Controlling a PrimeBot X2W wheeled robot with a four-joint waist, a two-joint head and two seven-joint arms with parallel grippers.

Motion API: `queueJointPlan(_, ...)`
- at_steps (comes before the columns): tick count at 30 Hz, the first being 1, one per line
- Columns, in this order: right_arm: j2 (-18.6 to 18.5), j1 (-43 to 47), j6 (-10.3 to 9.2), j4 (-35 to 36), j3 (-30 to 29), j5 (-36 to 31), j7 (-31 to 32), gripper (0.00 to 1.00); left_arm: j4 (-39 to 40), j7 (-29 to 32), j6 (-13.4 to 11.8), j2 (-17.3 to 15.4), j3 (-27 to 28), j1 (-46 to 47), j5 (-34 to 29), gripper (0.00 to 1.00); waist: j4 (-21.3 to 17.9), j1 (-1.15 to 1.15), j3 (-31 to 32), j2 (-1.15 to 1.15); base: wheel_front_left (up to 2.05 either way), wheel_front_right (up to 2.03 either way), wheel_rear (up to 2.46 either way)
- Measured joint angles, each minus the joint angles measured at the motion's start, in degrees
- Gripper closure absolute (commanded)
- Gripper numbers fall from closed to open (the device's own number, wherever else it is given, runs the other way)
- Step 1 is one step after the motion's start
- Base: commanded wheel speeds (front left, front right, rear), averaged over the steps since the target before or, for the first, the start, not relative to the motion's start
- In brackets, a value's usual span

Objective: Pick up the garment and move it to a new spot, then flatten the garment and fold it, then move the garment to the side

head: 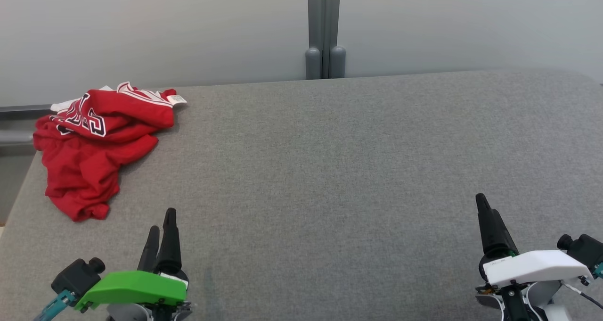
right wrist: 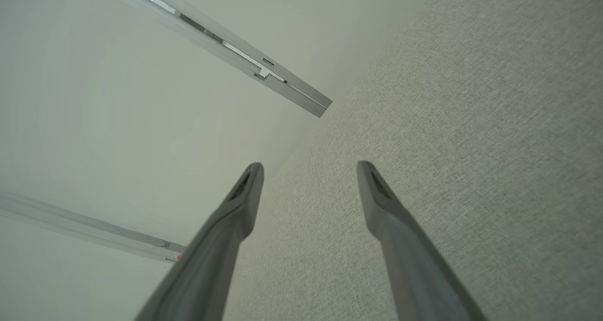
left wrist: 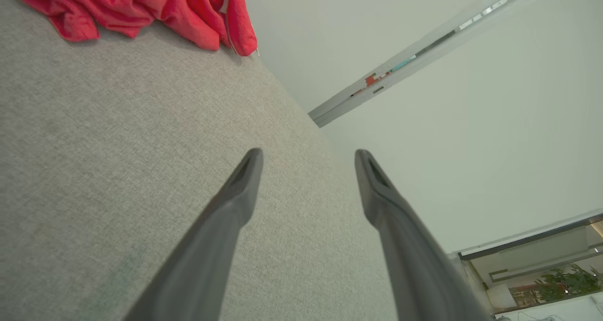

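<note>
Left gripper [left wrist: 308,155]: two dark fingers spread wide, nothing between them, over the grey fabric-covered counter [left wrist: 118,146].
Red garment [left wrist: 141,5]: crumpled heap, upper left, lying on the counter near its far edge, well apart from the fingers.
Pale wall [left wrist: 471,146] with a diagonal metal rail [left wrist: 424,52].
Green plant [left wrist: 563,281]: lower right corner.

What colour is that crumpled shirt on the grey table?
The garment is red with white-and-black lettering and white trim; the head view shows it best.

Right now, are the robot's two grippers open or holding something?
Left gripper: open, holding nothing; the red shirt lies apart from it.
Right gripper: open, holding nothing.
</note>
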State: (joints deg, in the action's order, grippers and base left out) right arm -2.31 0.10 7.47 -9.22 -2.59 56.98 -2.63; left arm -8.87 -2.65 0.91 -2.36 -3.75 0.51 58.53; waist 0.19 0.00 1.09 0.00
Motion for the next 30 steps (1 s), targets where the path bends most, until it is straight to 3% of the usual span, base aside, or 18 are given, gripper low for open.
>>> queueJointPlan(11,-0.1,0.9,0.00,0.5,1.3,-9.9,-2.1,0.00,0.9,-2.1,-0.9,0.0,-1.9,-0.9,-12.8,0.00,0.0,0.00,0.3,0.00,0.00,0.00,0.00)
queueJointPlan(30,-0.2,1.9,0.01,0.9,1.4,-23.5,-5.3,0.00,-0.1,-5.2,-2.0,-0.1,-4.2,-1.3,-26.2,0.00,0.4,0.00,0.9,0.00,0.00,0.00,0.00)
